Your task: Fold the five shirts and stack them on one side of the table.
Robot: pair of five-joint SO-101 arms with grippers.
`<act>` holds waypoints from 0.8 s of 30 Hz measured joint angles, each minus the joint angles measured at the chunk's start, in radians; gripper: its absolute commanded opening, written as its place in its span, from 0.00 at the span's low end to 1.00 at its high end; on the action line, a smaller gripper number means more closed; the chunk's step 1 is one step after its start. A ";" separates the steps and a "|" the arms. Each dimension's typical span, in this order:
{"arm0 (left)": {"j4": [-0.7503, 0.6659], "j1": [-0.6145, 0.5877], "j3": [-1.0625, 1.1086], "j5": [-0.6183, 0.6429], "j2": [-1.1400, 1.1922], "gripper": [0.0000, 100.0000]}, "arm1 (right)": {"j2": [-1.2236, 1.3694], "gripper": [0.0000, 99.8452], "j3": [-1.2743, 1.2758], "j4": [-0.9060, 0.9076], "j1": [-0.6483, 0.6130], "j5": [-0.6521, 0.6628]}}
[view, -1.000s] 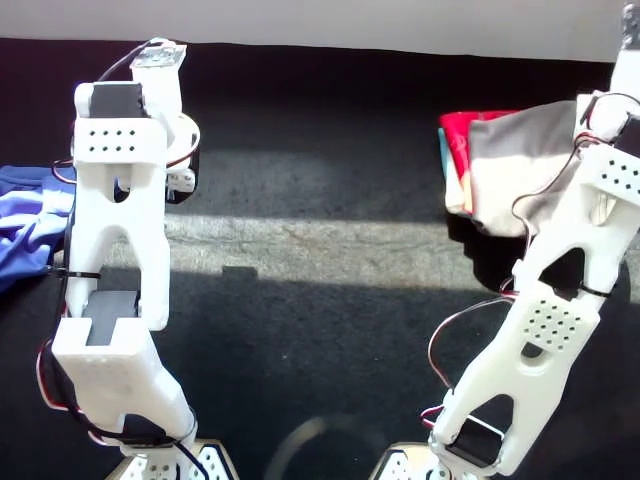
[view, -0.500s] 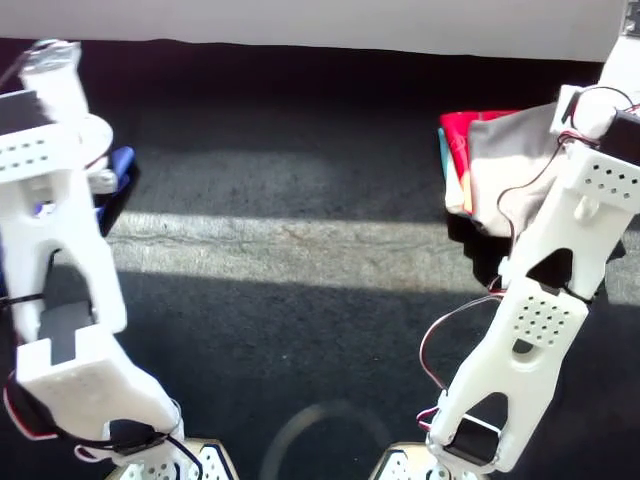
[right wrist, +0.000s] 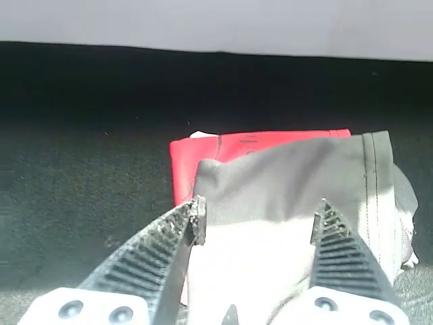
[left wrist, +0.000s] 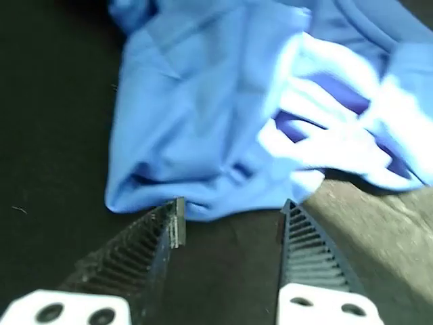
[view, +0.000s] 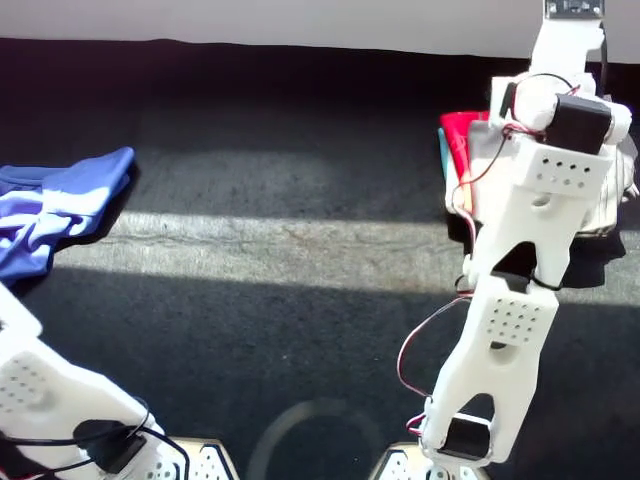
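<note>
A crumpled blue shirt [view: 55, 205] lies at the table's left edge. In the left wrist view the same blue shirt [left wrist: 230, 115] spreads just beyond my open left gripper [left wrist: 230, 217], whose jaws hold nothing. At the back right sits a stack of folded shirts, a grey shirt [view: 495, 150] on top of a red shirt [view: 458, 135]. In the right wrist view my open right gripper [right wrist: 259, 220] hangs over the grey shirt [right wrist: 298, 183], with the red shirt [right wrist: 203, 152] showing under it. The right arm [view: 520, 250] covers much of the stack from above.
The table is covered in dark cloth [view: 290, 330] with a sunlit band [view: 290, 245] across the middle. A white wall [view: 300, 20] runs along the far edge. The left arm's base [view: 60, 420] sits at the front left corner.
The left arm has swung out to the left, uncovering the blue shirt. The right arm has moved left and back over the folded stack.
</note>
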 measured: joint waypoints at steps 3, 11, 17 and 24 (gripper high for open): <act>-0.133 -0.020 0.000 0.000 0.064 0.23 | -0.129 0.25 0.094 0.000 -0.037 0.000; -0.344 0.003 0.000 0.000 0.190 0.23 | -0.592 0.25 0.717 0.002 -0.169 0.000; -0.385 0.025 0.000 0.000 0.233 0.00 | -0.982 0.25 1.212 0.002 -0.270 0.000; -0.281 0.103 -0.002 0.002 0.175 0.01 | -1.272 0.25 1.657 -0.115 -0.278 0.000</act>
